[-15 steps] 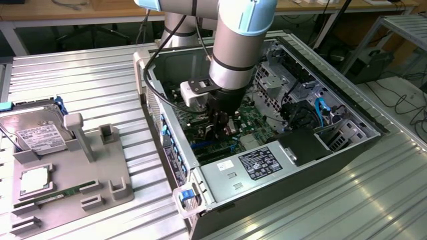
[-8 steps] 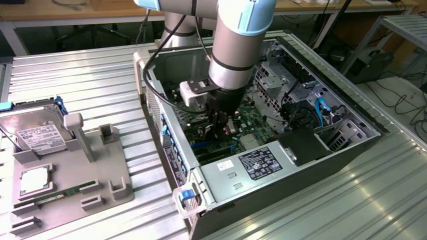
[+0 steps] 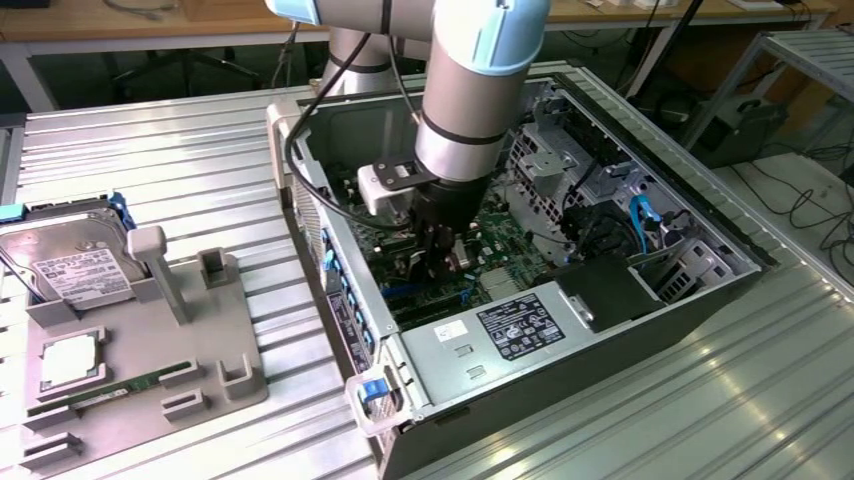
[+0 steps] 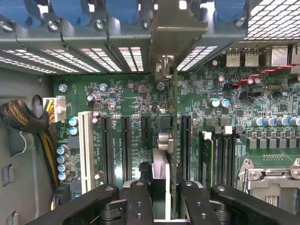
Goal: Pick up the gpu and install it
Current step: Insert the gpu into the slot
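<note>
Gripper clamped on the edge-on gpu above the motherboard slots.

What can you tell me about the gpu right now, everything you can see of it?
The gpu is seen edge-on in the wrist view: a thin green-edged card standing upright over the motherboard, its pale metal end bracket reaching up toward the case's rear slot openings. The gripper has its black fingers closed on the card's near end, a pale pad pressed against one side. It sits between the black expansion slots, lined up with one; whether it is fully seated cannot be told. In the exterior view the gripper is deep inside the open computer case.
</note>
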Motion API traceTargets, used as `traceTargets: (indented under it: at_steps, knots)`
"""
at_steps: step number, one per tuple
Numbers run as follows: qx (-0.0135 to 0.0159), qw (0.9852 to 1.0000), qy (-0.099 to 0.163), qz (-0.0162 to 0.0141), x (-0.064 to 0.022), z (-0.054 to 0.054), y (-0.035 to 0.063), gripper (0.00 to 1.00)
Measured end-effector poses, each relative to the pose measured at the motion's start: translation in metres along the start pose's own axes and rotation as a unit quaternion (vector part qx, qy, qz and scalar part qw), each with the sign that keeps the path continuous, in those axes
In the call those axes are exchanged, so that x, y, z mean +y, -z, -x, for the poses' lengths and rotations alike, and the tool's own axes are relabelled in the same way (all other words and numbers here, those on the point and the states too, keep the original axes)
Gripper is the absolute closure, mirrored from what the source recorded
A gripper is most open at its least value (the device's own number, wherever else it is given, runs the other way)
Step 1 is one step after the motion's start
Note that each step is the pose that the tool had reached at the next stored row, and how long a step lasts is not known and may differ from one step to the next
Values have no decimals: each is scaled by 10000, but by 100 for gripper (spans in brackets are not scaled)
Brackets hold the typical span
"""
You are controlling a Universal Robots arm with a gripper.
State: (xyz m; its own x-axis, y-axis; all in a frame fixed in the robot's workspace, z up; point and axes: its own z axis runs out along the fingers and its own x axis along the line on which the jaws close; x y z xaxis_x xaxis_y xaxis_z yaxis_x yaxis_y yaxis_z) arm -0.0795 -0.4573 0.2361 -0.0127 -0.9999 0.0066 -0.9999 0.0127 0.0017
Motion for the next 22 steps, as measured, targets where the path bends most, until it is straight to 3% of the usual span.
traceTargets:
  at_steps: [16,22]
  knots:
    - [-3,10000,0,-5,-38,28,0,72]
    - [-2,10000,0,-10,22,33,-1,72]
